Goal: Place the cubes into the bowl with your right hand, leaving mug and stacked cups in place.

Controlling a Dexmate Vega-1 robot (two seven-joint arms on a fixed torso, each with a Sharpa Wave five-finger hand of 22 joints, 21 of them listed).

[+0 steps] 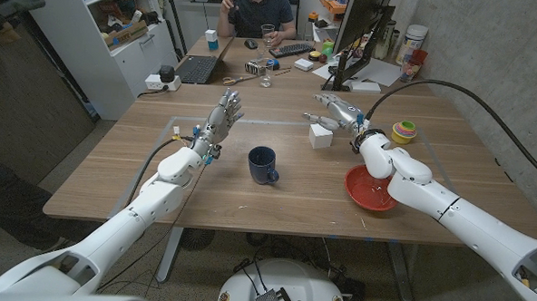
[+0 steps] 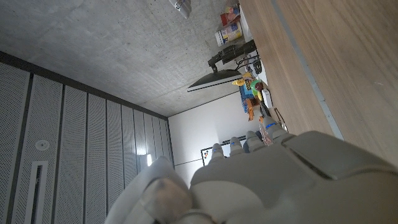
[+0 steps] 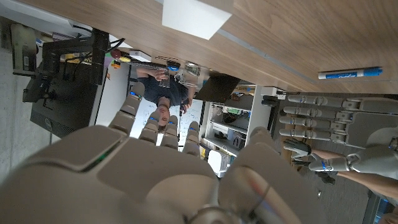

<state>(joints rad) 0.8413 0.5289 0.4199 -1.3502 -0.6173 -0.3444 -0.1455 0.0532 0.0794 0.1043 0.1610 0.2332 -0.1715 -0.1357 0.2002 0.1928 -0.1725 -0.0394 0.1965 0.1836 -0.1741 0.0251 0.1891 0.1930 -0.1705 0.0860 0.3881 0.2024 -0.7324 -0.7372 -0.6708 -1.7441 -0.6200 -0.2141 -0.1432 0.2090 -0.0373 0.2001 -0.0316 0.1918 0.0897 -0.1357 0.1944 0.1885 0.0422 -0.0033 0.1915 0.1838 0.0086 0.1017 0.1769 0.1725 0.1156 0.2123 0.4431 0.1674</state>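
The wooden table carries everything, with a pale tape line running across its far part. Behind it sits a second desk with a laptop, a keyboard and a dark monitor, and a person sits at that desk's far side.

The right arm comes in from the lower right corner, its forearm passing over the red bowl, which sits on the right part of the table near the front. The right hand reaches toward the far side, fingers stretched out and slightly apart, holding nothing; it hovers just behind and beside the white cube. In the right wrist view the cube lies on the wood beyond the fingertips, apart from them.

The left hand stands raised over the left middle of the table, fingers straight, close together and pointing toward the far side, holding nothing. The right wrist view shows it the same way, with a blue marker lying on the table near it.

The dark blue mug stands upright at the table's centre, between the 2 arms, handle toward the front. The stacked cups, yellow at the bottom, stand near the right edge, well apart from the cube.
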